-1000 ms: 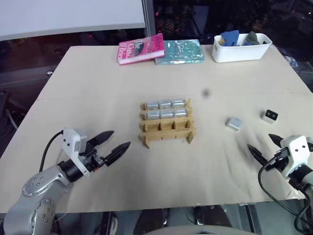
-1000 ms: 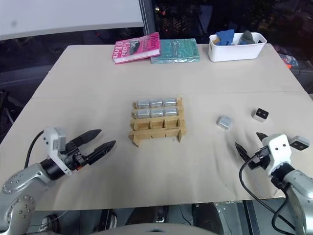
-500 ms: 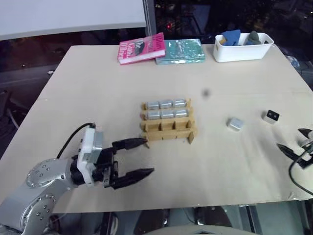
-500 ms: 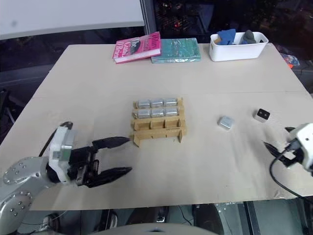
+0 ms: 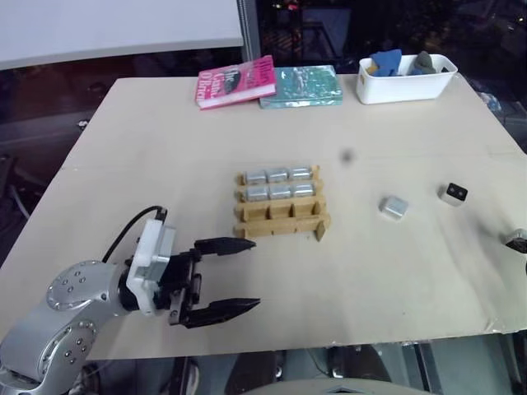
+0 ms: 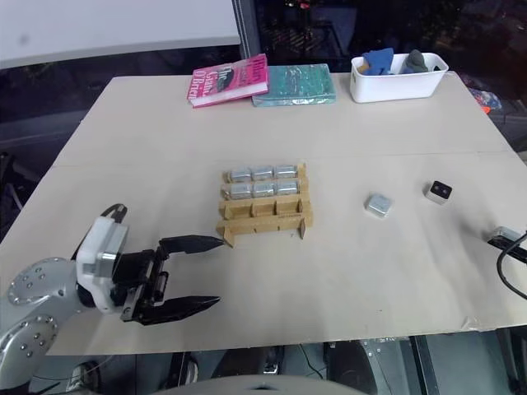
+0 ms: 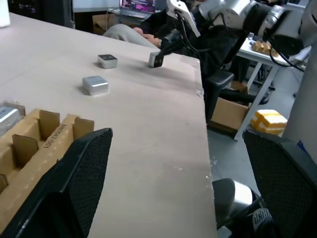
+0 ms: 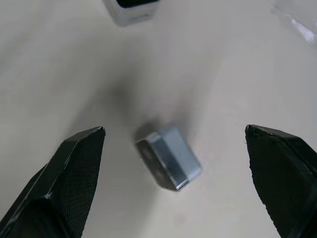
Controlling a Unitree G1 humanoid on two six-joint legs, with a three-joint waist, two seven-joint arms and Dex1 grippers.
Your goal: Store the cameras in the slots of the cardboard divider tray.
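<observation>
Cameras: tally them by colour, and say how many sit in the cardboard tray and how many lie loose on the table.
Silver-grey cameras in the cardboard tray: 6, filling its two far rows
Silver-grey camera loose on the table: 1
White cameras with black face, loose: 2
Total: 9

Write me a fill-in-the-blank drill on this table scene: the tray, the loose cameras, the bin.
1. The cardboard divider tray holds ___ silver cameras.
2. Its row nearest the robot is ___.
3. Loose on the table lie a silver camera and two white cameras, each with a ___ face.
4. The white bin stands beside the ___ book.

Missing words: six; empty; black; teal
</observation>
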